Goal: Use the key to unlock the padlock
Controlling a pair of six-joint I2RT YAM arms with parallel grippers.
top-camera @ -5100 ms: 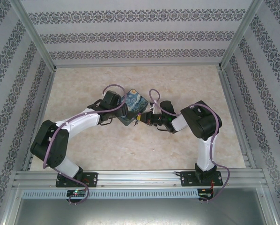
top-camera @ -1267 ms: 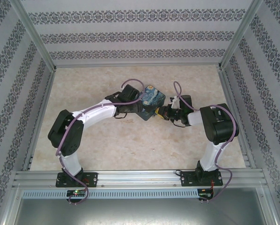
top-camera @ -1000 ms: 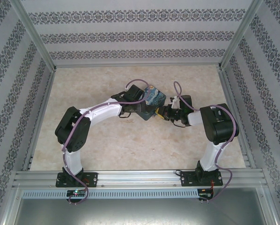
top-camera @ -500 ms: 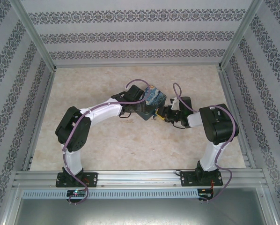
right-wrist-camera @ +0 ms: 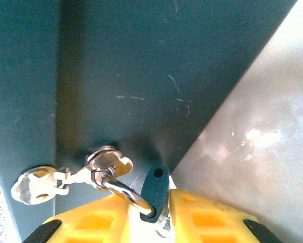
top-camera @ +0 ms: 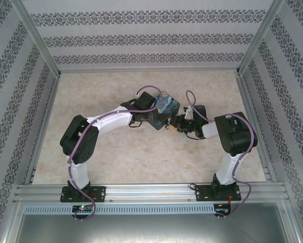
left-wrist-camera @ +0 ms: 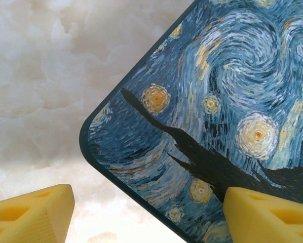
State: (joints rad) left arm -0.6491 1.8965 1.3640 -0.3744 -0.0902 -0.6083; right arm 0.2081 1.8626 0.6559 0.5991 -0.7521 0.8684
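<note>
Right wrist view: your right gripper (right-wrist-camera: 157, 199) flanks a bluish tab (right-wrist-camera: 154, 188); pinching or not, unclear. The box's metal latch sits at nine o'clock; a twist could snag on it.

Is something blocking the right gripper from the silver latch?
Nothing visible. The silvery metal latch is fixed to the dark teal box with the padlock's shackle through it, and that shackle dips between the right gripper's jaws.
</note>
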